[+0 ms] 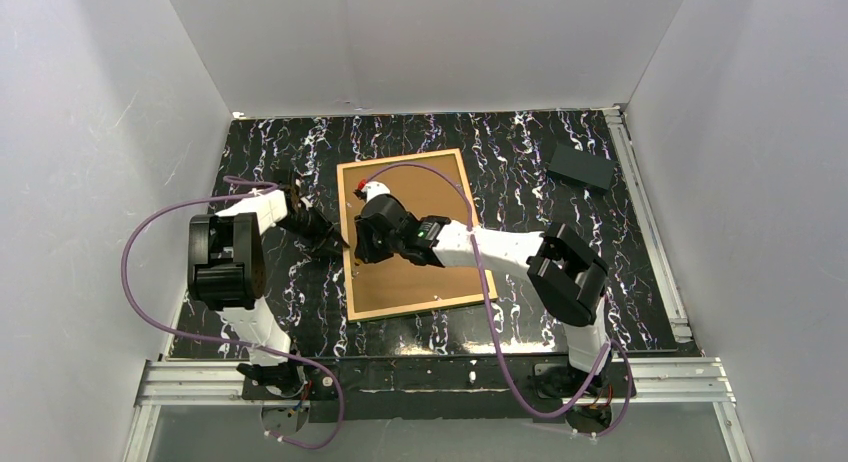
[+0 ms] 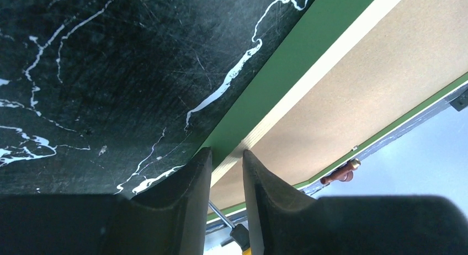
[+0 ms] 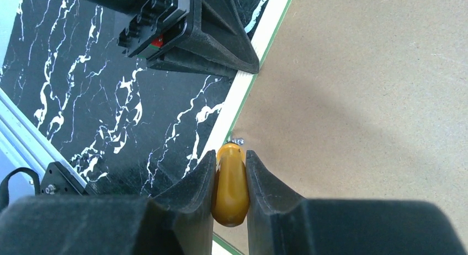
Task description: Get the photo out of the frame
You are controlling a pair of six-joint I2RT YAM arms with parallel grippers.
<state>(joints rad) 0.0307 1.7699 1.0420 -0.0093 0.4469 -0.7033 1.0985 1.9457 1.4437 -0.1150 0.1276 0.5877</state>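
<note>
The frame (image 1: pixel 400 160) lies face down on the black marbled table, its green side (image 2: pixel 276 84) and pale rim (image 3: pixel 248 84) showing. The brown fibreboard backing panel (image 1: pixel 420 282) covers its back, so the photo is hidden. My left gripper (image 2: pixel 226 153) is shut on the frame's left rim, one finger on each side; it also shows in the top view (image 1: pixel 338 244). My right gripper (image 3: pixel 230 155) is shut on a yellow-handled screwdriver (image 3: pixel 230 183), whose tip is at a small metal tab (image 3: pixel 238 140) on the left edge of the backing.
A flat black box (image 1: pixel 580 167) lies at the back right of the table. A small red-handled object (image 1: pixel 362 189) lies beyond the frame, near the table's edge, and shows in the left wrist view (image 2: pixel 339 171). White walls enclose the table.
</note>
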